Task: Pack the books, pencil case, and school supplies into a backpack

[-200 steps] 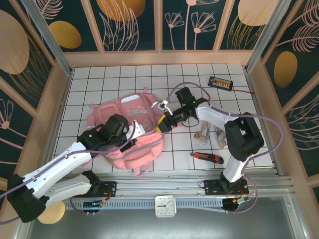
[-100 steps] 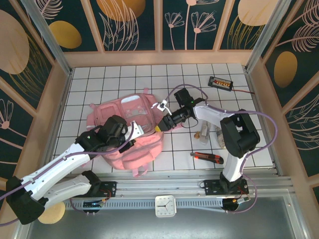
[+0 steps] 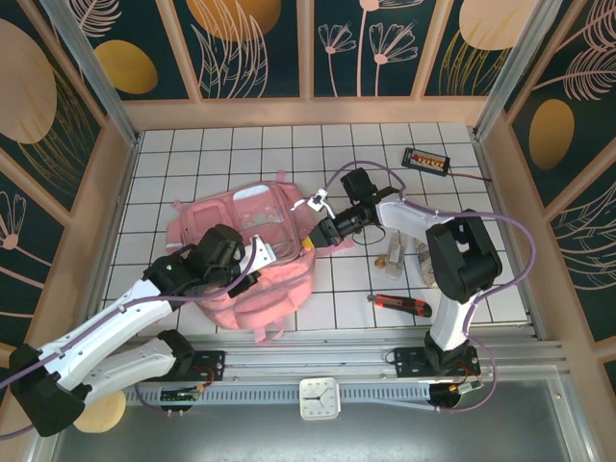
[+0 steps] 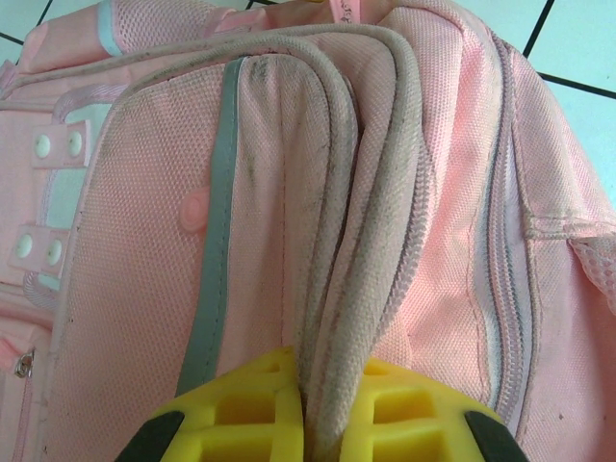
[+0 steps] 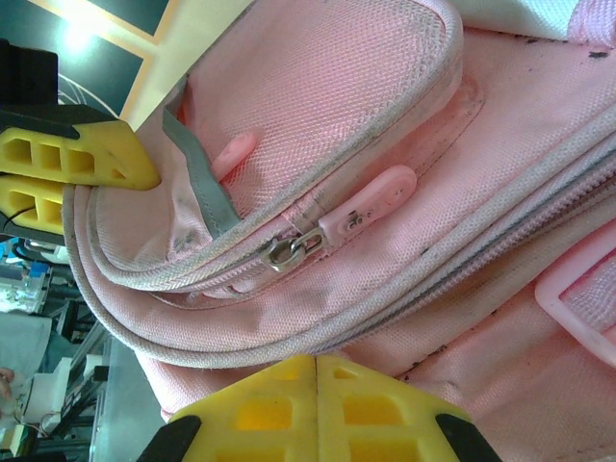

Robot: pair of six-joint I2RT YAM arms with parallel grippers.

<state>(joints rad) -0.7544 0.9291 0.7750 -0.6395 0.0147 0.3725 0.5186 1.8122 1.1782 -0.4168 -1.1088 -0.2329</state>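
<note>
Left hand (image 4: pixel 306 416): clenched on a grey-piped fold of the large pink fabric backpack (image 4: pixel 289 192), with the fold pinched upright between the yellow fingers (image 4: pixel 236 409)
Left hand, from above (image 3: pixel 252 258): over the near right part of the backpack (image 3: pixel 274 289)
Right hand (image 5: pixel 316 385): clenched, yellow pads pressed flat together, tips against the backpack's piped edge; cannot tell whether any fabric is caught
Right hand, from above (image 3: pixel 322 231): at the backpack's right edge, facing the left hand
Zip: pink rubber pull tab (image 5: pixel 371 200) on a metal slider (image 5: pixel 284 252), just beyond the right hand's tips
Backpack: lying flat on the white gridded surface (image 3: pixel 192 159), left of centre
Small pale and clear pieces (image 3: pixel 395 252): on the surface, right of the backpack, apart from it
Red-and-black hand tool (image 3: pixel 399 305): nearer the arm bases
Black box with orange buttons (image 3: pixel 425 159): far right, wired
</note>
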